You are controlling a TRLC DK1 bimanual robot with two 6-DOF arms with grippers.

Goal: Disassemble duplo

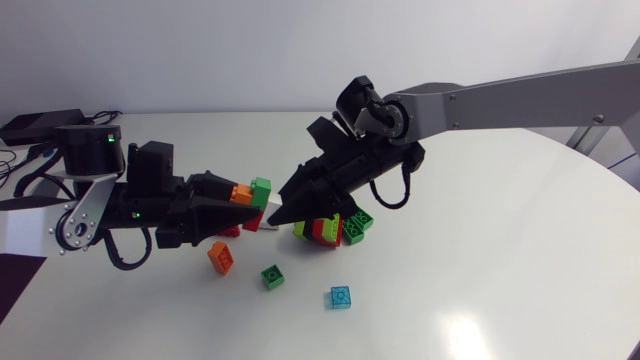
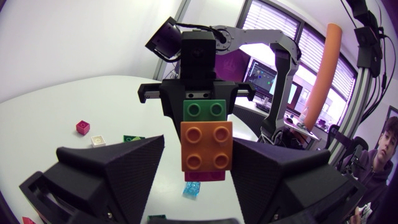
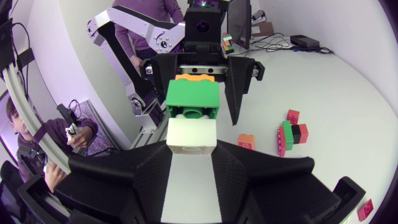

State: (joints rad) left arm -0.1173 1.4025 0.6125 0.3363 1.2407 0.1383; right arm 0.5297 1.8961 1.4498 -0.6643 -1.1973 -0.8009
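Clearly the step in hand is a two-arm pull on a short stack held in the air above the surface (image 1: pixel 480 250). On the left, the left pincer (image 1: pixel 225 196) is closed narrow on the orange brick (image 2: pixel 206 146), which sits between its fingers at one end of the stack. Next comes the green brick (image 2: pixel 204 110), joined to the orange one and gripped by neither arm. At the far end the white brick (image 3: pixel 192 135) sits between the fingers of the right pincer (image 1: pixel 283 210), which is closed on it from both sides.

To do this well, I judge that one wrist should tip its end away, so a seam peels open at one edge. A straight haul risks a brick slipping out of the wedge fingers. Which seam gives first cannot be foretold, so the green brick may go with either arm.

Below, a loose orange piece (image 1: pixel 221 257), a loose green piece (image 1: pixel 272 276) and a blue piece (image 1: pixel 341 297) lie apart on the surface. A red-and-green cluster (image 1: pixel 335 228) lies under the right pincer, so the pull is best made well above them.
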